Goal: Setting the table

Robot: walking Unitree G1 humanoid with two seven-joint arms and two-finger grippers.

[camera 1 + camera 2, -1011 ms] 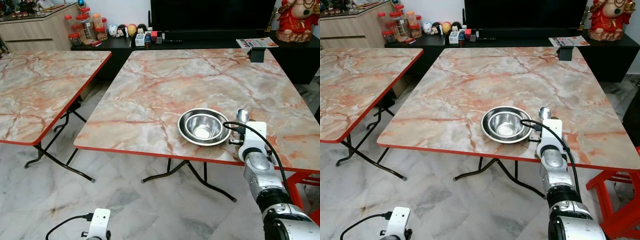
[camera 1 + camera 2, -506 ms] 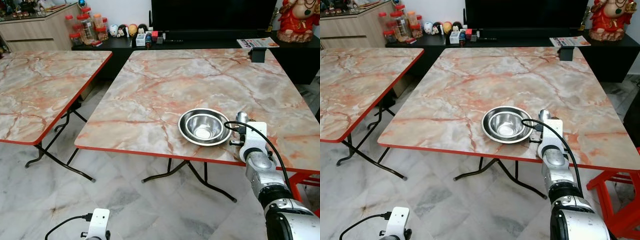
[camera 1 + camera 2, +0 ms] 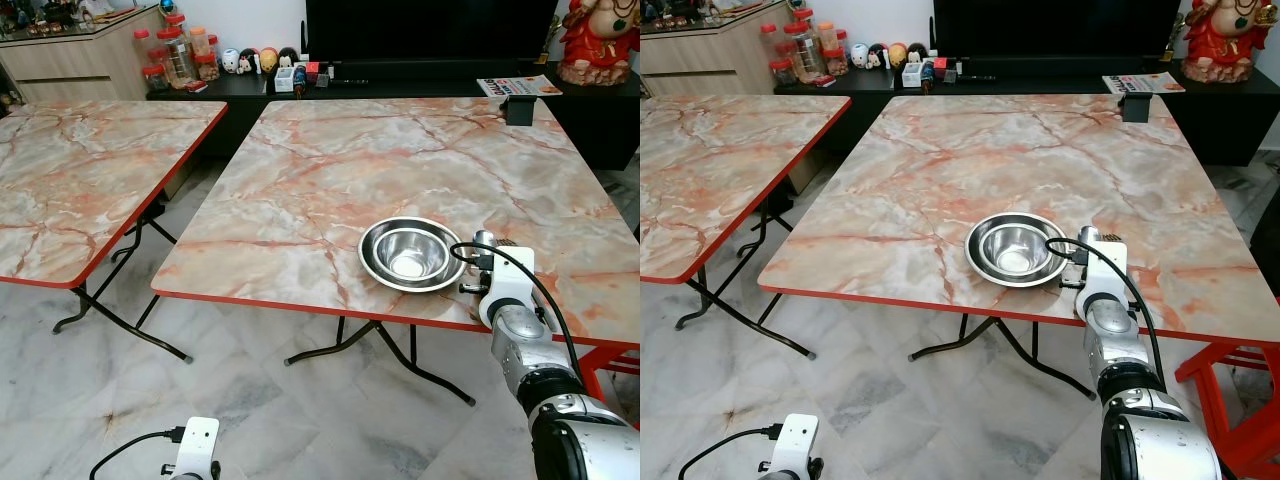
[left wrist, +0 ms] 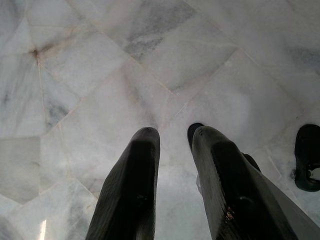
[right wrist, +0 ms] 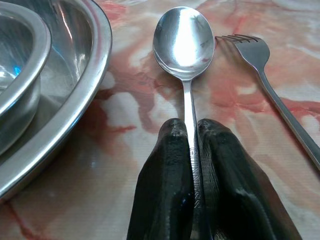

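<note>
The right gripper point(image 5: 190, 131) stays clamped on the handle of the spoon point(image 5: 184, 37), which has come down since a second ago and now lies low on the table point(image 3: 330, 170), between the plate point(image 3: 372, 255) with its bowl point(image 3: 410, 252) and a fork point(image 5: 260, 62). The left gripper point(image 4: 172, 137) hangs idle over the floor point(image 4: 100, 75), fingers a narrow gap apart.

Polished metal spoon point(image 5: 184, 37) and fork point(image 5: 252, 50); glossy marble-patterned table point(image 3: 400, 160).
</note>
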